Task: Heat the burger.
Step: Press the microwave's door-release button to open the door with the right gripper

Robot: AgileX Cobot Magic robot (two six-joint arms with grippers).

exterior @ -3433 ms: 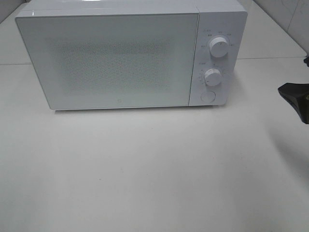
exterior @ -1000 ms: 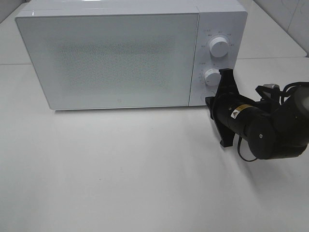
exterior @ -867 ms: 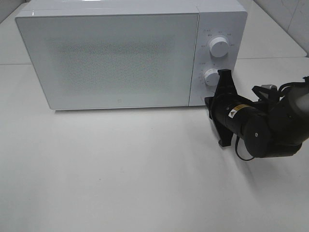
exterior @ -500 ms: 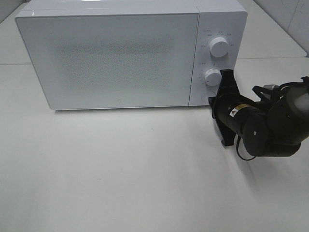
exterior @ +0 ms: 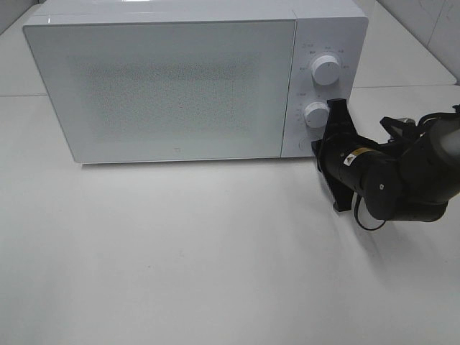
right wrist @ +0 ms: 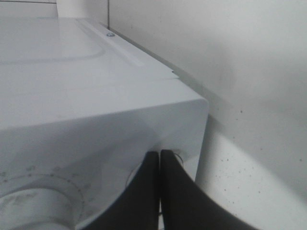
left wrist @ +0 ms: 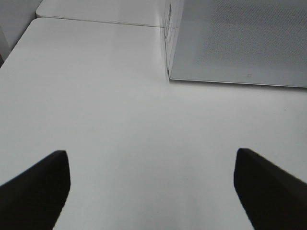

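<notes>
The burger is out of view. A white microwave [exterior: 172, 86] stands at the back of the table with its door closed; its frosted door [left wrist: 240, 43] also shows in the left wrist view. My right gripper [exterior: 316, 147] is shut, its fingertips [right wrist: 159, 154] pressed together against the lower right corner of the control panel, at the round button [exterior: 306, 144] below the two knobs. My left gripper [left wrist: 149, 160] is open over the bare table in front of the microwave's left end, with nothing between its fingers. It does not show in the exterior view.
An upper knob [exterior: 326, 70] and a lower knob [exterior: 315, 113] sit on the panel above the right gripper. The white table [exterior: 180, 251] stretches in front of the microwave. A wall runs behind the oven [right wrist: 240, 57].
The right arm came in from the right edge to the microwave's panel. Over the last second it shifted slightly right, fingertips staying at the button. Door stays closed.
</notes>
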